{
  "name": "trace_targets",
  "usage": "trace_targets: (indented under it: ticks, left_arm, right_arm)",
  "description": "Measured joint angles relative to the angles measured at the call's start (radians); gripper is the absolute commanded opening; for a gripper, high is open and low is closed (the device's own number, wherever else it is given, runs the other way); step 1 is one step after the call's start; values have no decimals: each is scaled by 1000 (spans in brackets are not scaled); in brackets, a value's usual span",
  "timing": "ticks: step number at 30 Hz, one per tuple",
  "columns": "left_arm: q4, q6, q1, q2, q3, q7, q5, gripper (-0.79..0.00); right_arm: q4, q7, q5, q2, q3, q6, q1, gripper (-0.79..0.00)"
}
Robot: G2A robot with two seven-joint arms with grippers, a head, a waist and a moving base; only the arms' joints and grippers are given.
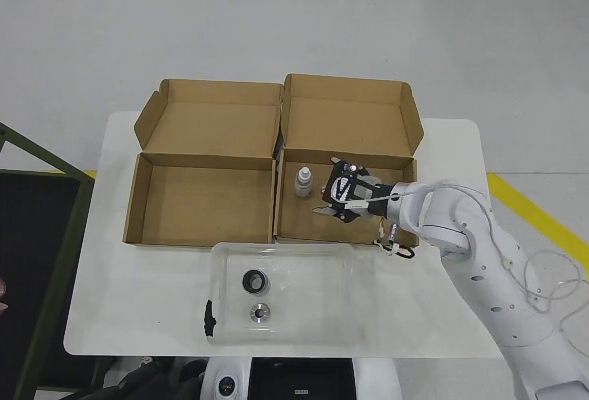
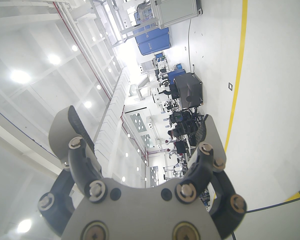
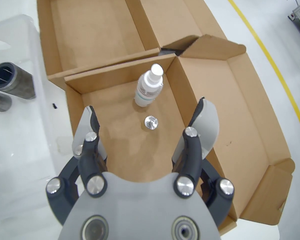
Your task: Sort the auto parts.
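Our right gripper [image 3: 146, 104] hangs with fingers spread wide, holding nothing, above the right cardboard box [image 3: 240, 116]. On the box floor a small shiny metal part [image 3: 151, 122] lies just beside an upright white bottle [image 3: 149, 88]. Next to that box, two dark metal sleeves [image 3: 12, 79] sit in the clear bin [image 1: 304, 262] on the surface [image 1: 444, 160]. Our left gripper [image 2: 140, 116] faces the room, fingers apart.

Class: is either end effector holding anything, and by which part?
Nothing is held. The right end effector is open above the bottle and silver part in the box; the left end effector is open and empty.
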Motion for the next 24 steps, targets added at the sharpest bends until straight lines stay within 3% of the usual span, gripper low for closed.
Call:
trace_targets:
  ticks: [7, 15, 24]
  left_arm:
    - [0, 0, 0, 0, 0, 0, 0, 0]
    - [0, 0, 0, 0, 0, 0, 0, 0]
    - [0, 0, 0, 0, 0, 0, 0, 0]
  right_arm:
    - [-153, -53, 27, 10, 5, -5, -104, -148]
    - [-251, -123, -37, 13, -38, -6, -194, -234]
    - [-251, -134, -122, -1, -172, -18, -191, -234]
